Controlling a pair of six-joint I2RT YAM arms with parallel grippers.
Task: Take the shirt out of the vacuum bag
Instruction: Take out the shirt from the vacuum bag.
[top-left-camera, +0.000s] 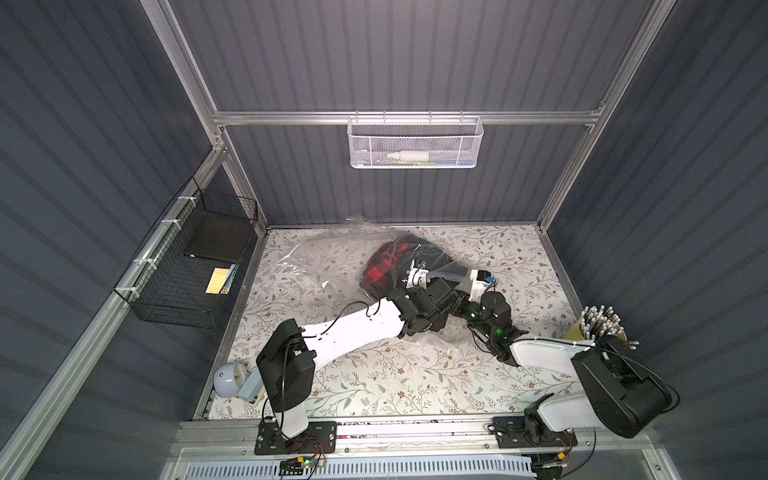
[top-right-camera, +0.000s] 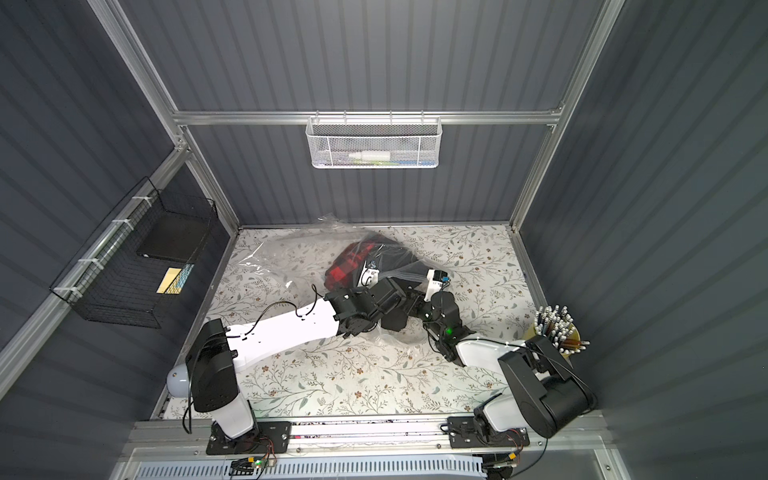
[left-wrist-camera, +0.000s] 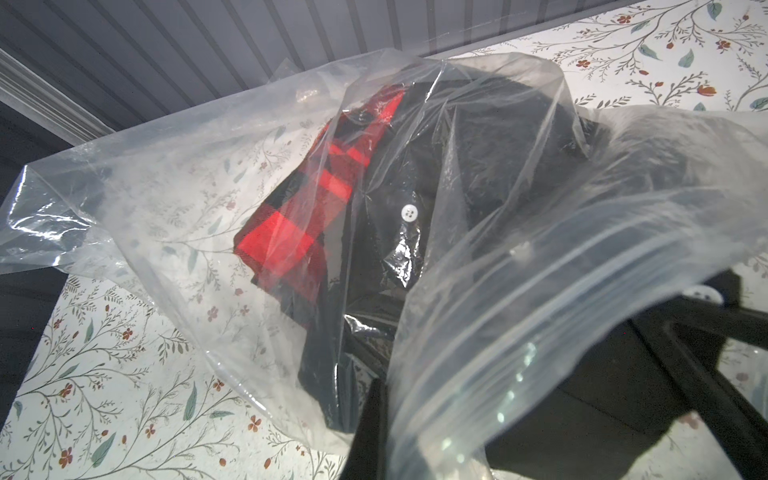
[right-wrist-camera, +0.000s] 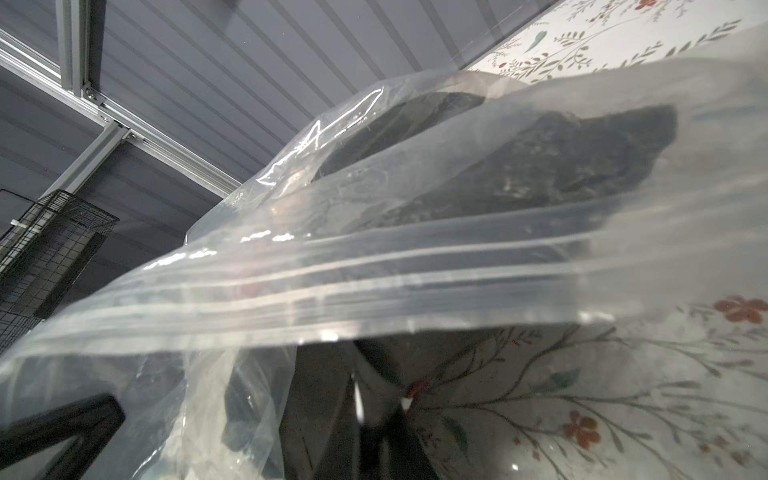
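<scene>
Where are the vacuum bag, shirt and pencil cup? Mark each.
vacuum bag (top-left-camera: 305, 257): a top view, clear empty part.
shirt (left-wrist-camera: 291, 232): left wrist view, red plaid fold.
pencil cup (top-left-camera: 575, 332): a top view, yellow wall.

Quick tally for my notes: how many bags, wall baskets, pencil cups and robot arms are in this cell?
vacuum bag: 1
wall baskets: 2 (white mesh basket, black wire basket)
cup of pencils: 1
robot arms: 2 (left arm, right arm)
Total: 6
</scene>
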